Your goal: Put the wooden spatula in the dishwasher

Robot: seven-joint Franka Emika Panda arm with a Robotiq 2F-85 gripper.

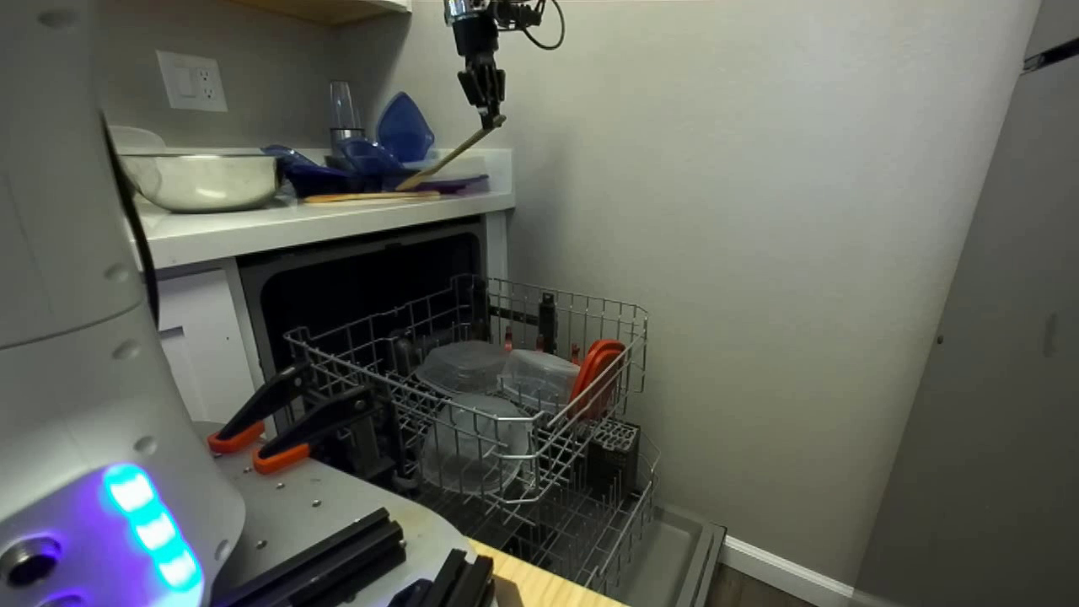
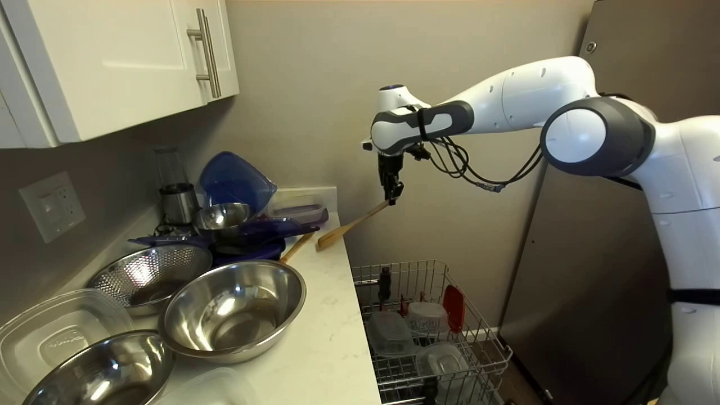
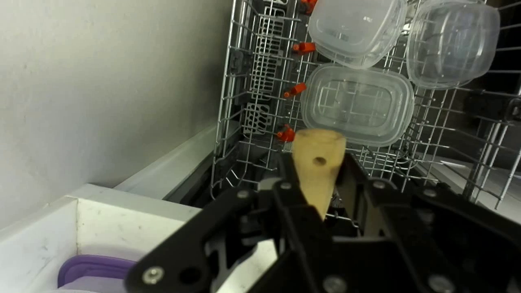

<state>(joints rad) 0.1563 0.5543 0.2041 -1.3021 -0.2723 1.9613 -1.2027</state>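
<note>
Three tubs in dishwasher's upper rack

On the white countertop I see a large steel bowl, beside it a steel colander and another steel bowl; near the blue dishes a wooden utensil lies flat.

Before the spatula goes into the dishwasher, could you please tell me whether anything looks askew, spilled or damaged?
I see no spill or damage. The spatula looks askew: the gripper holds it near its handle end, and it slants down toward the counter rather than hanging straight. That tilt may hinder loading.
</note>
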